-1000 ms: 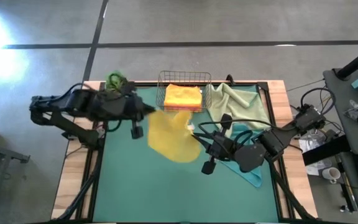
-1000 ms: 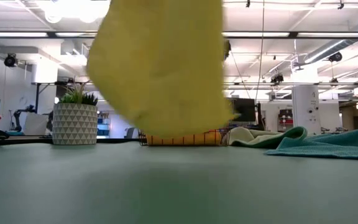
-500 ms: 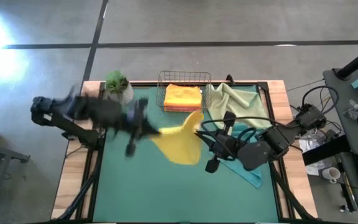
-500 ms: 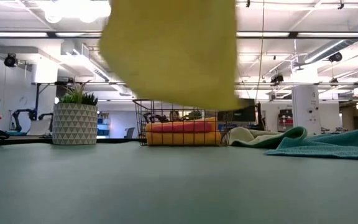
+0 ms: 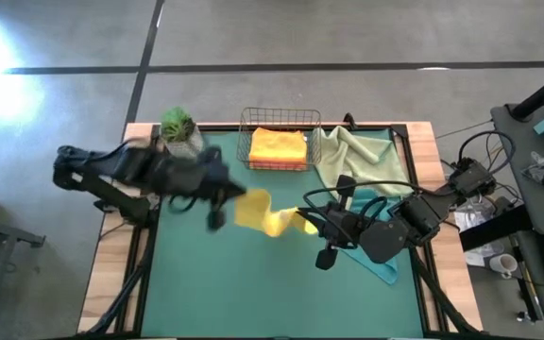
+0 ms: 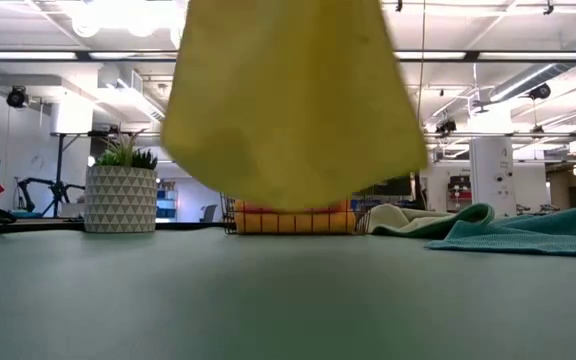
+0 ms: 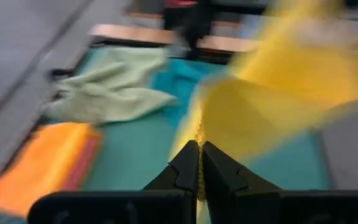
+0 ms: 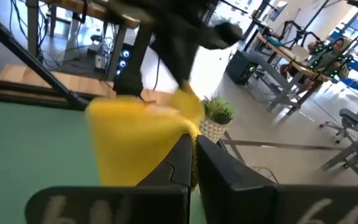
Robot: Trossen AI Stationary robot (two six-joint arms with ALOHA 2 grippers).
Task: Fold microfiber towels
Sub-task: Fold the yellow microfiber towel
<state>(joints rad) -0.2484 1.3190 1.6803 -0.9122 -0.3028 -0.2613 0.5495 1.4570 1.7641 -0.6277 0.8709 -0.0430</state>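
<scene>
No text, label, brand or number is showing legibly in any of the views. Nothing on the table or in the room behind it is presenting readable writing.

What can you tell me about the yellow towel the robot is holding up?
The yellow towel is a soft, plain microfiber cloth, lifted off the green table mat. The left gripper pinches one edge and the right gripper pinches the other, both shut on it, so it sags bunched between them. In the low view it hangs in a wide sheet above the mat, hiding part of the wire basket behind. Its lower edge does not touch the mat.
</scene>
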